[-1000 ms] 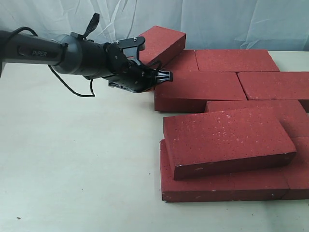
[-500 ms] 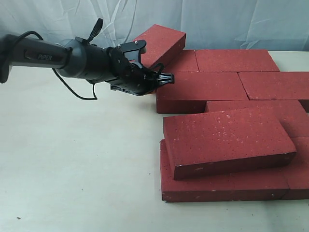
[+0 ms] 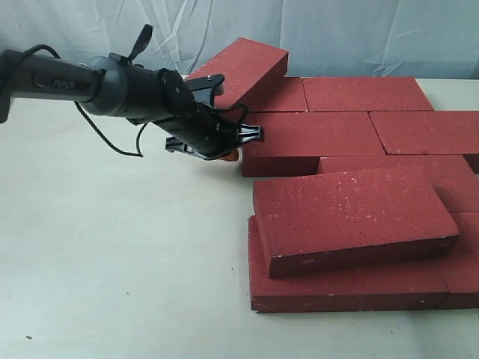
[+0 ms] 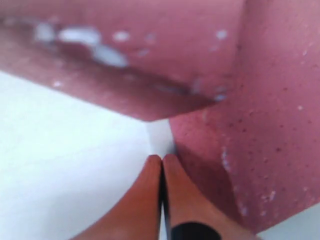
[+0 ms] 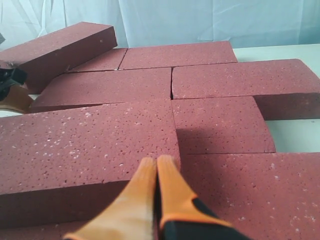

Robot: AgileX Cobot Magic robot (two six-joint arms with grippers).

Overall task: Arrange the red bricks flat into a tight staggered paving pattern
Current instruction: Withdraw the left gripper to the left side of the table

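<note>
Eight or nine red bricks (image 3: 310, 134), two tilted atop others. "PIPER" on the left arm (image 3: 67, 82). Clenched empty: left gripper (image 3: 258, 133) at a brick corner, right gripper (image 5: 156, 162) over bricks.

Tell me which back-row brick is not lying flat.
The leftmost brick: it tilts with one end raised, while the others in that row lie flat.
</note>
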